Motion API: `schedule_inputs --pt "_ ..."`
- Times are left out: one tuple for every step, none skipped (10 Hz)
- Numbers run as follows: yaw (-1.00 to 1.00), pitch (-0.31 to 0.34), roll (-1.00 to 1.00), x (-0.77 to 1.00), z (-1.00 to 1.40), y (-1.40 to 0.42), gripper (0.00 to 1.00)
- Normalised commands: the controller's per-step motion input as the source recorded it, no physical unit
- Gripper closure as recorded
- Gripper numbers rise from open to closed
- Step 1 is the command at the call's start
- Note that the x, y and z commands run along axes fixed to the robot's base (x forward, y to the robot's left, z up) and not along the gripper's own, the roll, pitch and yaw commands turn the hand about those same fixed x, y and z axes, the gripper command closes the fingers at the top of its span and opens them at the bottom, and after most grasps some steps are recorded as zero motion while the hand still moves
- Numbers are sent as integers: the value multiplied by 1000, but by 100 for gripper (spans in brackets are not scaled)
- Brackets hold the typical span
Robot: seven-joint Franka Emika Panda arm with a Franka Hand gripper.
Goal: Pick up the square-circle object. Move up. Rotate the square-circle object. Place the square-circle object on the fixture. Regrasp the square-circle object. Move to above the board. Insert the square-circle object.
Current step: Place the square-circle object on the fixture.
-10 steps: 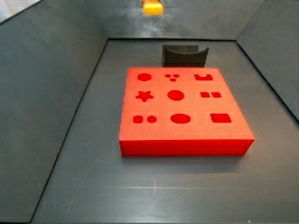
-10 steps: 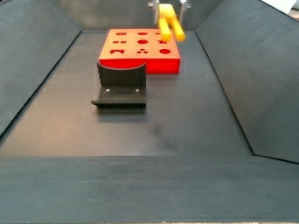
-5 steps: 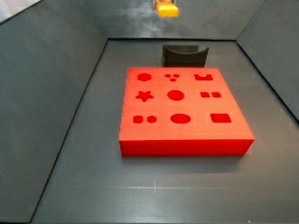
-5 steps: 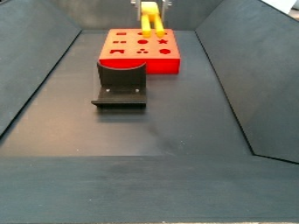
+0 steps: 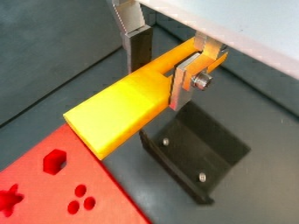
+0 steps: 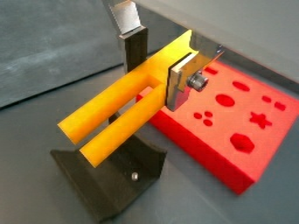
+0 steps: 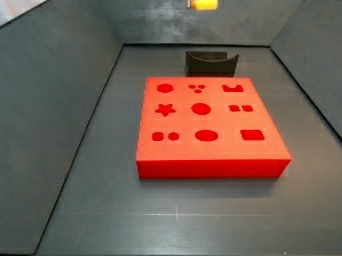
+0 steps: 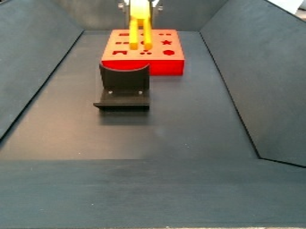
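Dark floor under board [image 7: 211, 128], gripper [image 5: 163, 63] clamping square-circle object [image 5: 128, 103] above fixture [image 6: 111, 175], clamp seen in wrist views and one side view

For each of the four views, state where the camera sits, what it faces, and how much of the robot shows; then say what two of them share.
Wrist view: rides on the wrist, looking down past the gripper, jaws shut on the square-circle object, with the fixture and board below.
Wrist view: same mount, opposite side of the gripper; fixture nearer, board beyond.
Side view: high at the board's end, fixture behind; only the peg shows at the top edge.
Side view: at the opposite end, fixture before board; peg hangs above.
Both side views share board, fixture and peg.
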Motion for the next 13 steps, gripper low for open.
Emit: schedule_inputs --pt "-120 50 -1000 631 -10 78 100" --pt "-124 55 -1000 551 -15 53 100" --pt "-129 62 -1000 441 -14 50 100" --pt "-136 68 -1000 359 -13 49 100" --pt "-145 73 -1000 276 -14 48 100" --pt "-137 66 -866 198 -16 47 100" --pt "-122 53 -643 96 -17 47 100" --pt "-109 22 -411 43 -11 46 100" --pt "-102 10 -300 43 -7 37 100" --pt "-106 225 -1000 125 -1000 128 100" --pt "-109 221 -1000 127 -1000 131 100" --pt "-169 239 -953 150 -1000 138 100" --pt "-186 219 -852 161 -1000 136 100"
